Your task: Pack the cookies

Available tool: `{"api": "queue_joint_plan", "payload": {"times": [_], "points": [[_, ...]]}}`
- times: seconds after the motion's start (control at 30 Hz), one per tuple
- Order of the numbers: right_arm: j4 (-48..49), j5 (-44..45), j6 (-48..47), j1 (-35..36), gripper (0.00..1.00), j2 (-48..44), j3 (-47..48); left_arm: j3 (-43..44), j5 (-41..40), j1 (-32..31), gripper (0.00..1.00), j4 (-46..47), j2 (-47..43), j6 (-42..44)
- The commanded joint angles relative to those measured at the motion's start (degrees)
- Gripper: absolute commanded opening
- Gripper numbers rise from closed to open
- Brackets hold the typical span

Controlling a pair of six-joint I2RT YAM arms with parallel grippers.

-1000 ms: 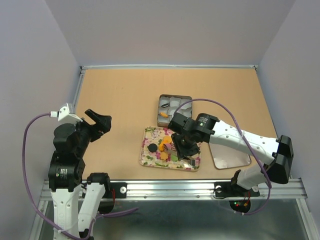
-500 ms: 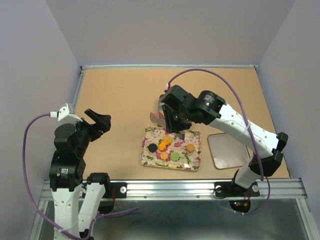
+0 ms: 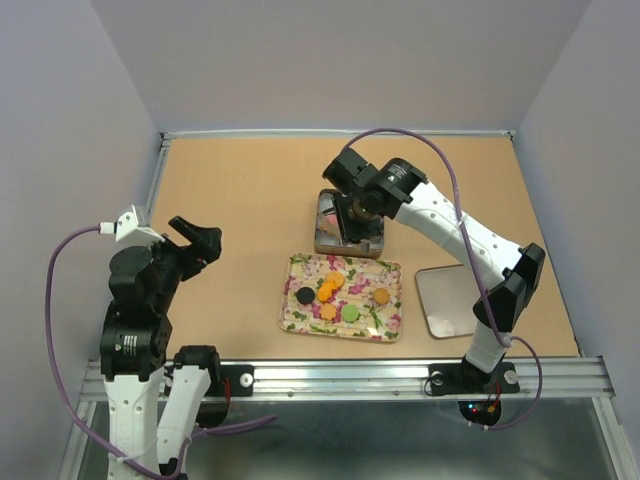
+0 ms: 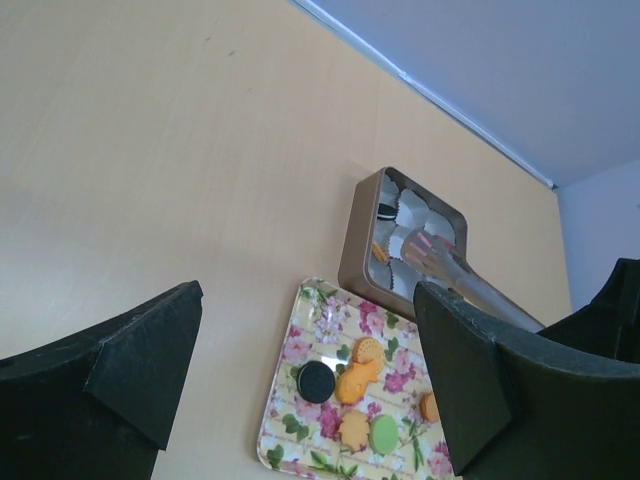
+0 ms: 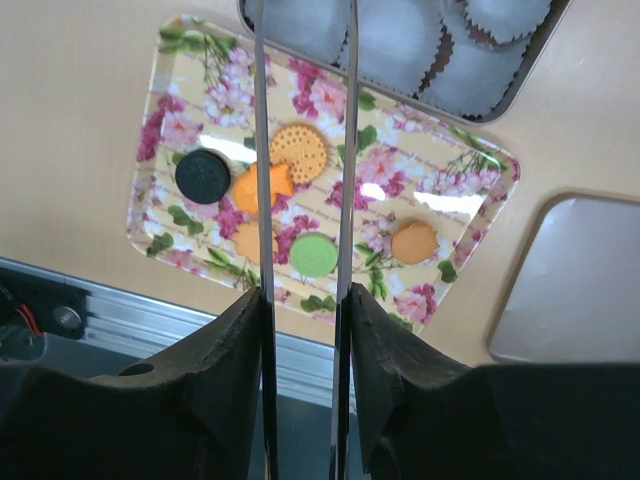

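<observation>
R gripper (image 4: 425, 243) hangs over the tin (image 4: 358, 245), its long thin blades pointing into the paper cups (image 5: 400, 45). Blades stand a narrow gap apart. Tips are cut off in the R wrist view. From the L wrist view sth pinkish shows at them, poss. a cookie, but can't tell if it's clamped. L gripper (image 3: 200, 248) is spread wide, nothing in it, well apart at the table's (image 3: 240, 190) 9 o'clock side.

Six cookies (image 5: 314, 254) lie loose on the floral tray (image 5: 480, 180), which sits just at 6 o'clock of the tin in top view. Tray's long axis runs 9–3. Black cookie (image 5: 203, 176) is at the 9 end, lone orange cookie (image 5: 414, 242) toward 3, the rest bunched btwn. In the tin, a dark cookie (image 4: 383, 211) and an orange bit (image 4: 381, 251) show on its 9 side.

Judgement: the coming move turns on the tips vs. a free cup, prob. a short drop. The next pick then lies at 6 o'clock from the tips. R arm is far nearer. Grey lid (image 3: 452, 300) lies at 3 o'clock of the tray, off that path. Mind the tin walls and tray rim. The bunched cookies leave little room for the blades.
</observation>
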Motion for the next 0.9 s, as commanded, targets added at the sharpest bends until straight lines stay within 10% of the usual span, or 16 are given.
{"api": "queue_joint_plan", "payload": {"times": [0.0, 0.87], "points": [[3.91, -2.5, -1.27, 0.51, 0.38, -3.31, -3.69, -0.82, -0.71, 0.16, 0.99, 3.43, 0.51, 0.44], [8.22, -4.35, -1.27, 0.51, 0.52, -3.14, -9.41, -2.85, -1.24, 0.16, 0.99, 2.64, -1.42, 0.35]]}}
